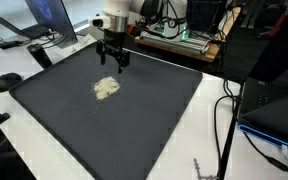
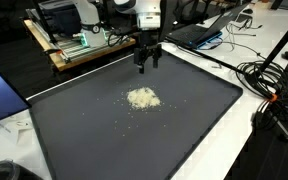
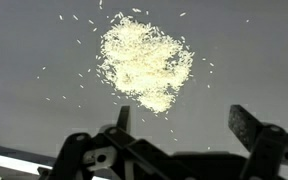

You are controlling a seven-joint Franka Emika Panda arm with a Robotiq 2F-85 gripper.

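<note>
**Coming down on a loose grain heap with an open hand: a few tips**

Looking at a small heap of pale grains (image 1: pixel 106 88), rice-like at a guess, lying near the middle of a dark mat (image 1: pixel 164 120) covering most of the white surface (image 1: pixel 212 125). Plenty of stray grains scattered around it too, easiest to spot in the wrist view.

Worth noting the hand (image 1: pixel 112 62): hanging in the air close over the heap, jaws spread wide, nothing between them, touching nothing. Same story in both exterior views. Hard to call the exact offset from the heap's centre, though.

So, for doing this bit well:

- Line up off the wrist view first. Get the thickest part of the heap (image 3: pixel 144 62) sitting midway between the two fingertips (image 3: pixel 246 122) before dropping at all.
- Go down slow and straight. Expect scatter at the slightest sideways nudge.
- Keep the jaws wide right down to the mat, straddling the heap rather than ploughing through it.
- Stop at first contact. Probably a soft mat, so likely to wrinkle or drag under pressure.
- No need to worry about the cables (image 2: pixel 269 100) off the mat's edge, well apart from everything.
</note>
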